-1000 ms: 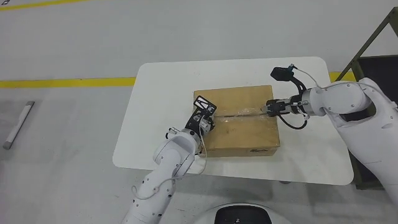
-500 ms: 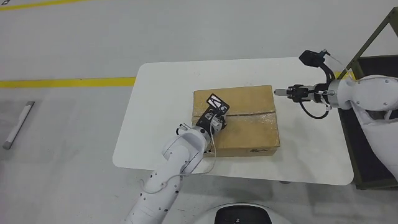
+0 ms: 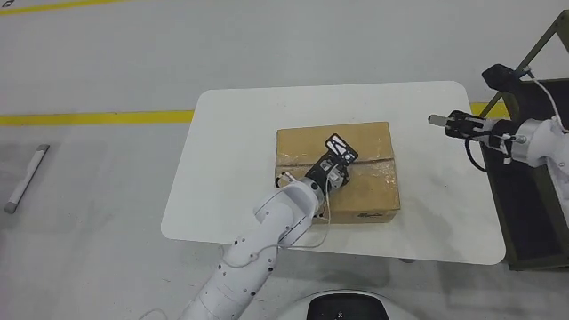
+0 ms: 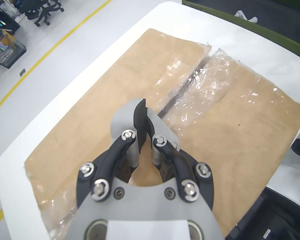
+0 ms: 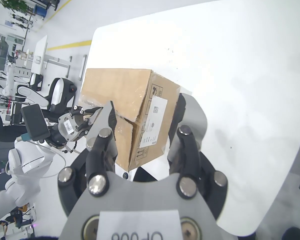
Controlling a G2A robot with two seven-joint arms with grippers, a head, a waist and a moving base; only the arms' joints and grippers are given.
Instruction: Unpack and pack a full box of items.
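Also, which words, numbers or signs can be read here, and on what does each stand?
White label on the box end: print too small to read.
Handling symbols beside it: too small too.
Tag on the right gripper: upside down, cut off; unsure.
Tag on the left gripper: too small.

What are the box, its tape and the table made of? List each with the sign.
Box: brown cardboard, matt, with flaps meeting at a seam.
Tape: clear plastic film, glossy, crinkled with glints.
Table: smooth white top, perhaps laminate or painted; unclear which.
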